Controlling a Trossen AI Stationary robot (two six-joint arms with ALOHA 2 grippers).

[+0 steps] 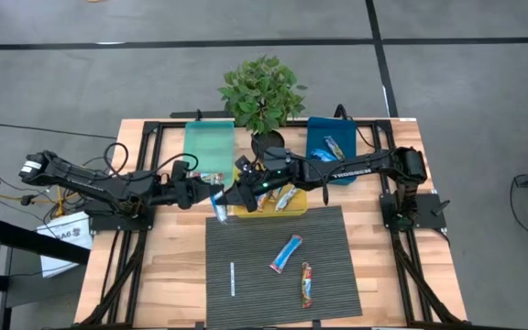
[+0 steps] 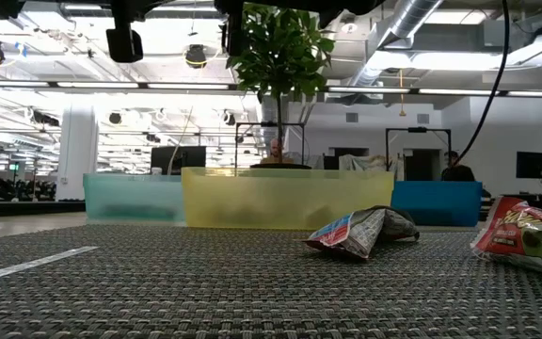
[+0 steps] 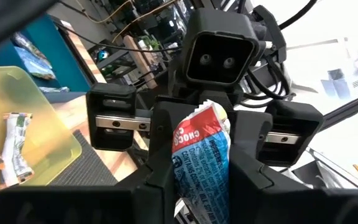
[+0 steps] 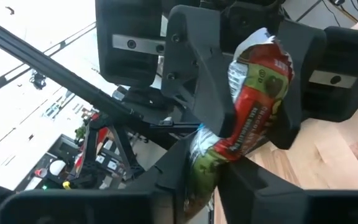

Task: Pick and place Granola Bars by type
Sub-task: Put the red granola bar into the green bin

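Woven mat (image 2: 252, 292), wrapped bars (image 2: 360, 233), yellow bin (image 2: 285, 198) behind.

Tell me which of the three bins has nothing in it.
None; the green bin, left of the yellow bin and blue bin, holds a bar too.

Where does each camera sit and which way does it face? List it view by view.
High view: above the table, looking straight down; both arms show, left gripper and right gripper tip to tip beside the yellow bin.
Low view: at mat level, looking across at the yellow bin; only dark arm parts overhead.
Left wrist view: on the left arm, facing the right gripper; own fingers frame the bottom.
Right wrist view: on the right arm, facing the left gripper.
Shared: each wrist view shows a different granola bar in its own gripper.
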